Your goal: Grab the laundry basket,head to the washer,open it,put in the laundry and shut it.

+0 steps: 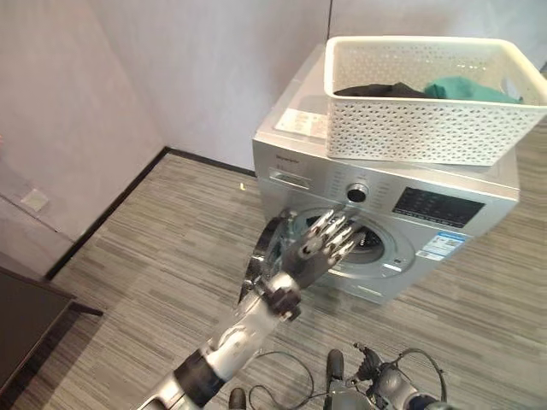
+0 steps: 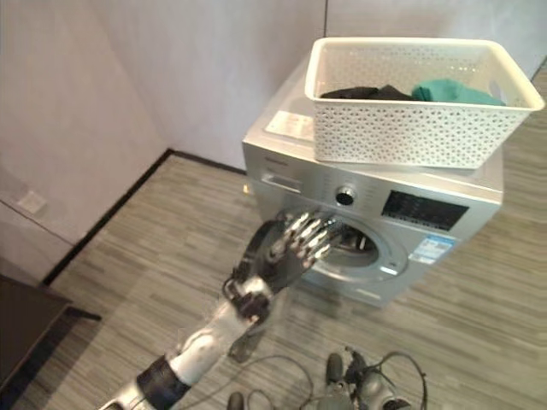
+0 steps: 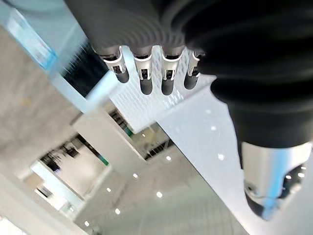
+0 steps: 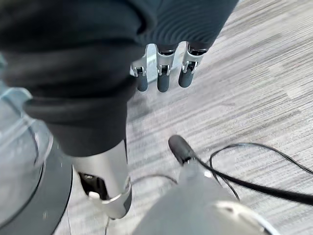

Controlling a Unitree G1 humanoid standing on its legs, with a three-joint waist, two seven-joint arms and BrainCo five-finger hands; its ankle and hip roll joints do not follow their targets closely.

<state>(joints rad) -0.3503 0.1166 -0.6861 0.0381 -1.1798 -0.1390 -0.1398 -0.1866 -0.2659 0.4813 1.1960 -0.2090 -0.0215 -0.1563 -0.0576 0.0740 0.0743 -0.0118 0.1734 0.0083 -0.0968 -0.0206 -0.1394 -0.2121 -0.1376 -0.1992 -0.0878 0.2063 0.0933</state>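
Basket (image 1: 427,111) of laundry (image 1: 466,88) sat atop the washer (image 2: 367,213); its door (image 1: 272,249) stood open just behind the left hand (image 1: 320,248) — fingers straight, holding nothing; loading and shutting remained.

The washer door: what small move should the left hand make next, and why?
Probably swing the washer door wider. The left hand, fingers straight, is raised before the drum opening, and the door stands only partly open beside it. The laundry basket sits on top of the washer with clothes inside, so loading is still to come.
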